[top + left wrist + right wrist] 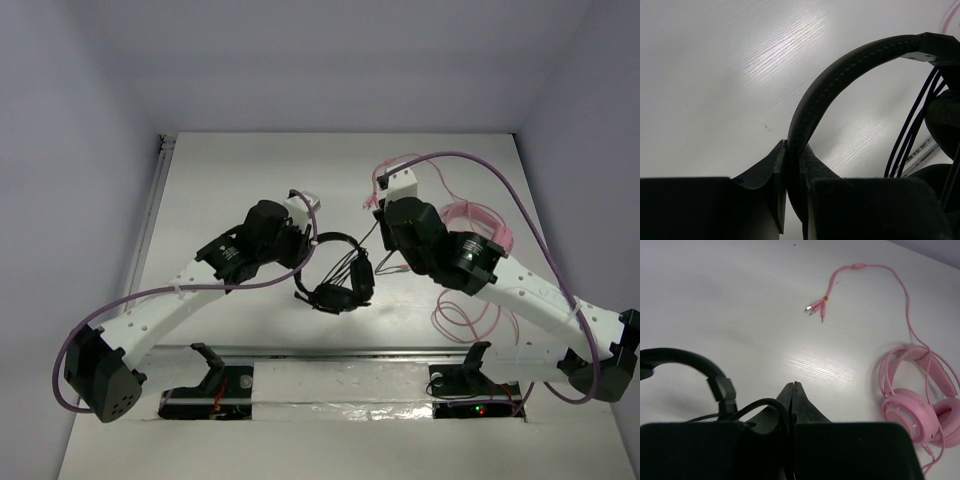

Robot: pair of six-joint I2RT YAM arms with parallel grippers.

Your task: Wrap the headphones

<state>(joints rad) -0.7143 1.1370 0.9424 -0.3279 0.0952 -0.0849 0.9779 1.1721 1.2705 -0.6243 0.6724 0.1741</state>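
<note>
1. Black headphones (338, 285) sat near the middle of the worktop (250, 170), between the two arms. The padded headband (840, 75) arched upward and the earcups (345, 292) were bunched below it. Whether the earcups touched the surface could not be told.
2. The left hand (792, 152) was clamped shut across the headband, one finger on each side of the padding. That hold seemed meant to fix the set in one place and give the other arm something firm to wind against.
3. The right hand (793, 390) had its fingers pressed together. The thin black cable (757, 404) curved in to the seam between them, so the hand appeared to be pinching the cable near its tips.
4. In the left wrist view, several strands of cable ran side by side from the headband's end down past an earcup. This suggested some turns were already laid and the wrap was partly done.
5. Pink headphones (920, 405) lay well apart on the right, with their pink plugs (815, 306) nearer the middle. They were no part of the job, though a wide sweep of the right arm could have snagged their lead.
</note>
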